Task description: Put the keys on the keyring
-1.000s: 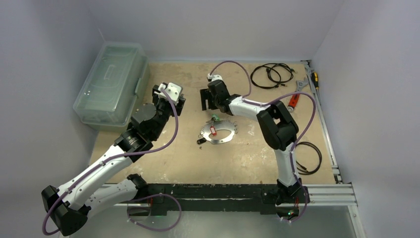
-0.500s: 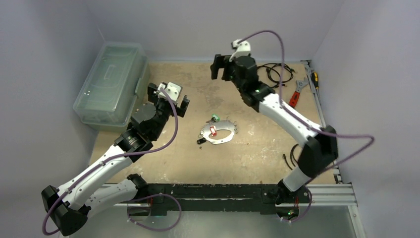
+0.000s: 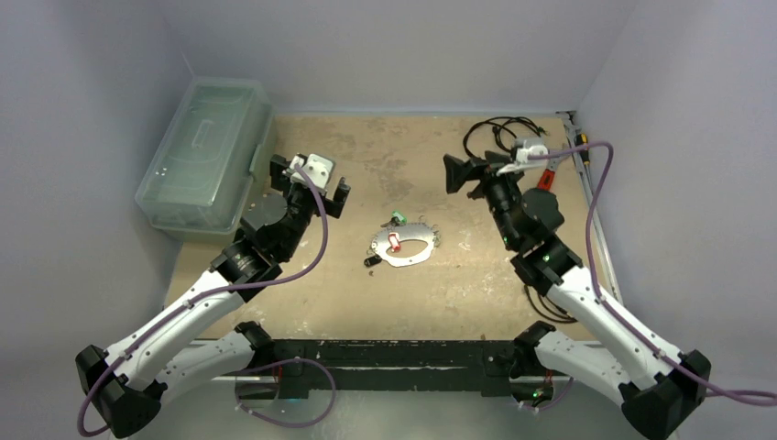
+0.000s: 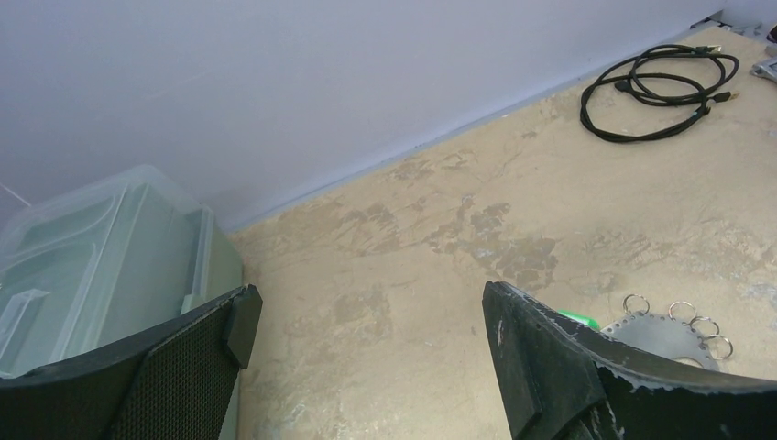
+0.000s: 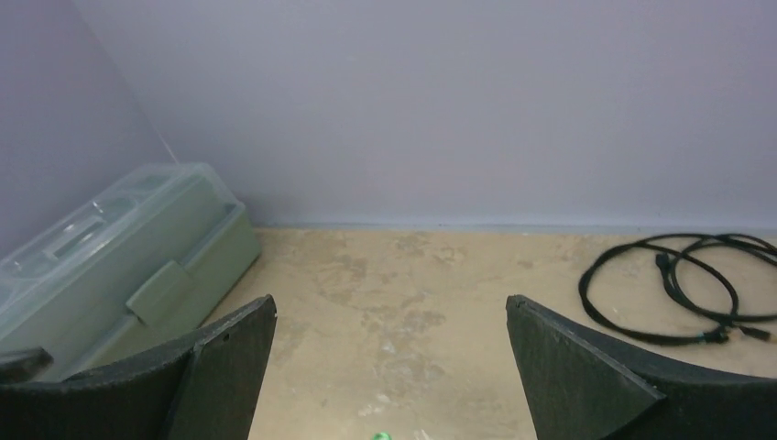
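The keyring point(image 3: 417, 253), a flat silvery oval hoop with small split rings, lies mid-table. A red-tagged key point(image 3: 394, 241) lies across its opening, a green-tagged key point(image 3: 398, 219) sits at its far edge and a black-tagged key point(image 3: 371, 261) at its near left. Whether any key is threaded on I cannot tell. My left gripper point(image 3: 310, 183) hovers open to the left of the hoop. In the left wrist view its jaws stand wide point(image 4: 366, 330) with bare table between them, the keyring point(image 4: 673, 332) and green key point(image 4: 577, 318) behind the right finger. My right gripper point(image 3: 463, 174) hangs open to the right and beyond, empty point(image 5: 389, 321).
A clear plastic box point(image 3: 206, 151) stands at the far left. A black cable coil point(image 3: 499, 137) lies at the back right, another coil point(image 3: 570, 291) near the right arm. A red-handled wrench point(image 3: 542, 188) and a screwdriver point(image 3: 582, 147) lie along the right rail.
My right arm has lifted off the green key's spot, swung up and back to the right, and its jaws have spread wide. My left gripper has opened wider, staying in place.
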You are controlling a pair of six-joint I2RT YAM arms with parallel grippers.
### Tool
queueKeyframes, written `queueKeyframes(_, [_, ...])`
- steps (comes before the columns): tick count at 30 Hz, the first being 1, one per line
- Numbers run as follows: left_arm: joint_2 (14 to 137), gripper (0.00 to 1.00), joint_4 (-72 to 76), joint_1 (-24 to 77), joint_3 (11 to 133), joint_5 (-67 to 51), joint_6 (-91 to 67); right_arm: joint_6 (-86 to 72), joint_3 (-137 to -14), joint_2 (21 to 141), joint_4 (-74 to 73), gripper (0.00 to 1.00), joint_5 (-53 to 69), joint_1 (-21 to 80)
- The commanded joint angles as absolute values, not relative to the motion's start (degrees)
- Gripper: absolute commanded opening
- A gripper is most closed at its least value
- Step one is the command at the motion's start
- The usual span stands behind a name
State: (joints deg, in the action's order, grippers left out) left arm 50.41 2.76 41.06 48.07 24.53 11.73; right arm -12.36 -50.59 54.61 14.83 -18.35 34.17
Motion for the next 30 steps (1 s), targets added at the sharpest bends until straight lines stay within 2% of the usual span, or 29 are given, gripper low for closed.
queueKeyframes(1, [50.3, 0.95, 5.0, 41.2, 48.1, 24.5, 11.9, -13.8, -40.6, 45.9, 18.1, 0.99, -21.6, 34.4])
queueKeyframes(11, [52.1, 0.95, 4.5, 41.2, 48.4, 22.9, 11.1, -24.3, -25.8, 39.3, 22.5, 0.99, -16.2, 34.4])
queueKeyframes(30, [52.0, 0.94, 4.4, 41.2, 48.4, 23.5, 11.5, -25.8, -25.3, 40.7, 23.6, 0.99, -13.0, 34.3])
